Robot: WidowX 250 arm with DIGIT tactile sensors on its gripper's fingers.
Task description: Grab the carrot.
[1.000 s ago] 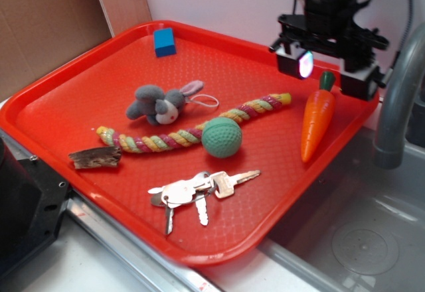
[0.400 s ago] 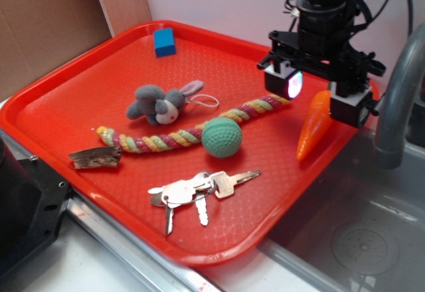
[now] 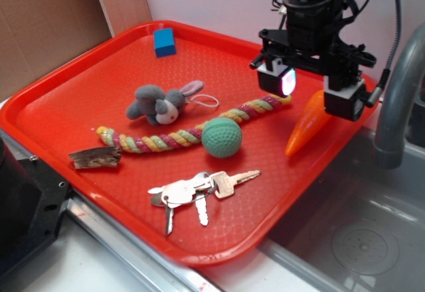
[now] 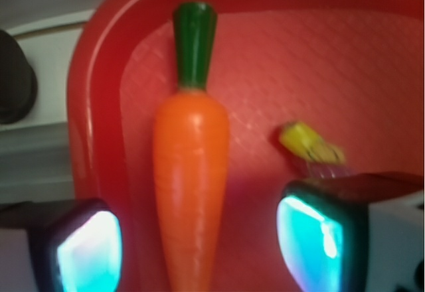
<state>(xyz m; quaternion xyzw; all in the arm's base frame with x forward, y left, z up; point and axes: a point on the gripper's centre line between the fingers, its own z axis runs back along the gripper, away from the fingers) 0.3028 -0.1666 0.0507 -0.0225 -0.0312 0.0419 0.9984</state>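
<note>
The orange toy carrot (image 3: 304, 129) lies near the right rim of the red tray (image 3: 80, 93), partly hidden under my gripper in the exterior view. In the wrist view the carrot (image 4: 191, 172) runs lengthwise with its dark green stem away from the camera. My gripper (image 3: 311, 91) hangs just above it, open. The carrot lies between the two glowing fingertips (image 4: 89, 249), with gaps on both sides. The gripper (image 4: 199, 252) holds nothing.
A braided rope toy (image 3: 189, 133), a green ball (image 3: 221, 137), a grey plush bunny (image 3: 159, 103), keys (image 3: 196, 189), a piece of wood (image 3: 95, 157) and a blue block (image 3: 165, 42) lie on the tray. The rope's yellow end (image 4: 309, 143) shows beside the carrot. A grey faucet (image 3: 398, 93) and sink stand to the right.
My gripper has moved left over the carrot, now covering its upper part. The carrot's tip has shifted a little to the left.
</note>
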